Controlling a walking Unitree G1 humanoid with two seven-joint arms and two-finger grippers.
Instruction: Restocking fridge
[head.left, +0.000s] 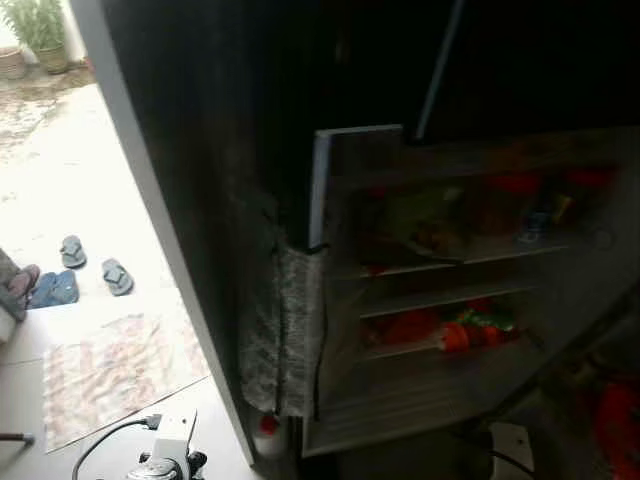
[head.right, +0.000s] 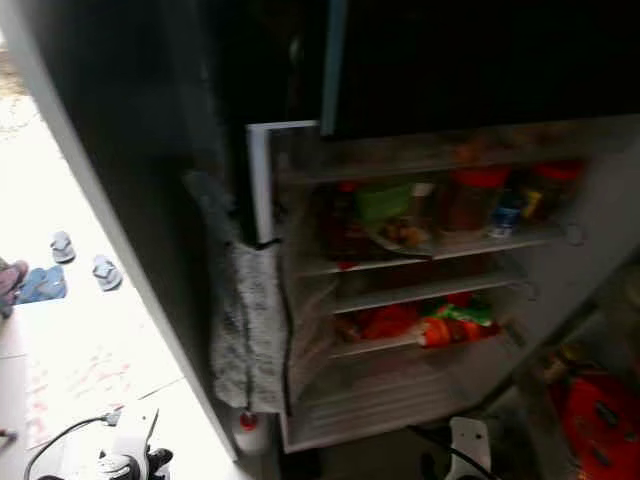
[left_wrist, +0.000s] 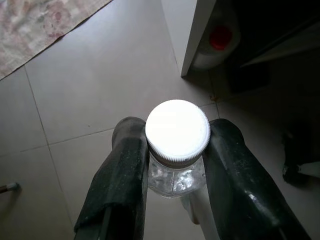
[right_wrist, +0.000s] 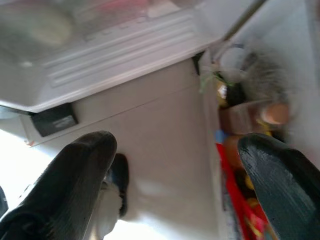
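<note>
The fridge stands open ahead of me, its shelves holding red-lidded jars, a green packet and orange and red packs. My left gripper hangs low over the tiled floor, shut on a clear bottle with a white ribbed cap; the fingers press on the neck from both sides. My left arm shows at the bottom left of the left eye view. My right gripper is open with nothing between its fingers, low by the fridge's base.
A grey-white cloth hangs at the fridge's left edge. A white jug with a red cap stands on the floor by that corner. A patterned rug and sandals lie to the left. Red goods sit low at the right.
</note>
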